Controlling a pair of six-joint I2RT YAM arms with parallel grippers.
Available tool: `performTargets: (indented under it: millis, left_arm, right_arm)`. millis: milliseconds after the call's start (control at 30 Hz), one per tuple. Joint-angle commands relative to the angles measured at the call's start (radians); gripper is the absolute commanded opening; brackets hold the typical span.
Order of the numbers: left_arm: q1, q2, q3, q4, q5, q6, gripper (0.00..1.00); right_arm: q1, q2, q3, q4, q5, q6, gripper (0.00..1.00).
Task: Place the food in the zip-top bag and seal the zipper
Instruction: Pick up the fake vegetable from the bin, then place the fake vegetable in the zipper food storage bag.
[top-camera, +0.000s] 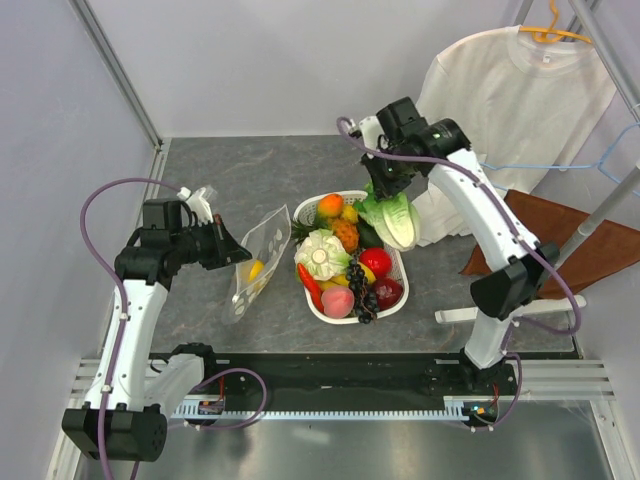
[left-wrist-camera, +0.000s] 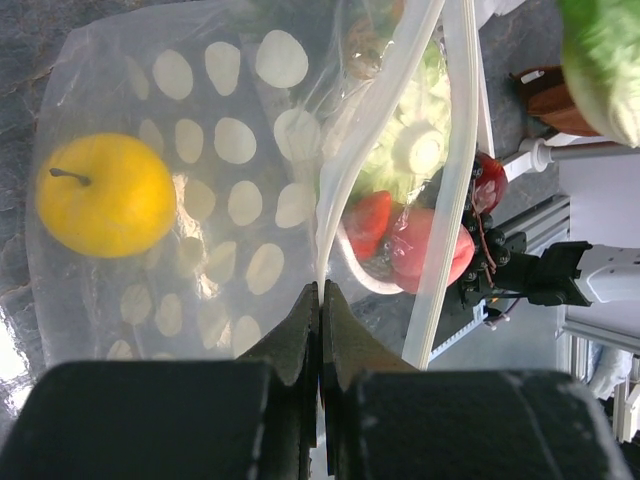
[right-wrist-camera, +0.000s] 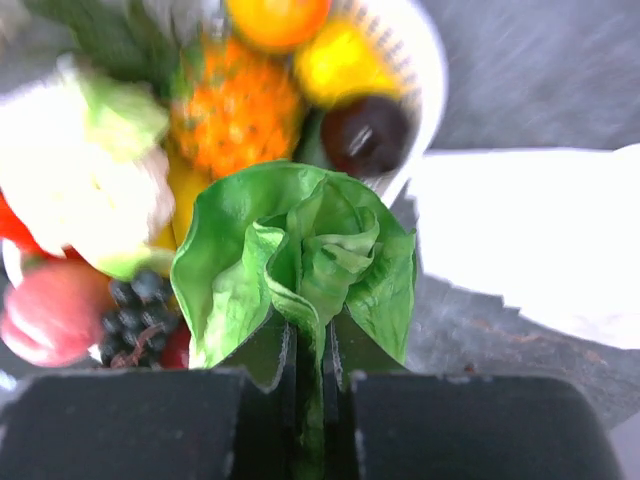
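Grey stone-patterned table (top-camera: 250, 180) fills the space between pale walls, with both arms reaching in from the near edge.

Left gripper (left-wrist-camera: 320, 290): its fingers are pressed together with no gap, pinching the mouth edge of the bag (left-wrist-camera: 200, 200). The whitish zipper (left-wrist-camera: 330, 210) runs up and away from the fingertips. The mouth looks parted, with a second strip standing apart from the first. Inside the bag lies a yellow fruit (left-wrist-camera: 105, 195) with a short dark stem, seen through the dotted plastic. From the top view, the bag sits on the table just left of the basket (top-camera: 300, 210).

Right gripper (right-wrist-camera: 310, 340): its fingers are closed on the leafy top of the lettuce (right-wrist-camera: 300, 260), whose leaves fan out beyond the tips. From above, the lettuce hangs at the far right rim of the basket. Whether it touches the rim cannot be told.

The white basket holds the rest of the food, among it a pink peach (top-camera: 337, 301), a red fruit (top-camera: 376, 262) and dark grapes (top-camera: 360, 290).

Behind the right arm a white T-shirt (top-camera: 520, 90) hangs on a hanger, and a brown cloth (top-camera: 590, 240) lies beside it.
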Motion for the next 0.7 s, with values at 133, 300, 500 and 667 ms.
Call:
performTargets:
  millis: [133, 300, 500, 667]
  left_arm:
    - [0.006, -0.004, 0.050, 0.020, 0.012, -0.072, 0.02]
    - [0.007, 0.014, 0.049, 0.039, -0.023, -0.169, 0.02]
    - [0.020, 0.019, 0.023, 0.092, 0.028, -0.270, 0.02]
    - [0.024, -0.024, -0.020, 0.192, 0.074, -0.382, 0.02]
  right_arm:
    - [0.003, -0.293, -0.163, 0.586, 0.225, 0.383, 0.00]
    - [0.108, -0.401, -0.380, 1.060, 0.434, 0.572, 0.00]
    - [0.357, -0.393, -0.552, 1.479, 0.716, 0.589, 0.00]
    - [0.468, -0.266, -0.540, 1.616, 0.951, 0.595, 0.00]
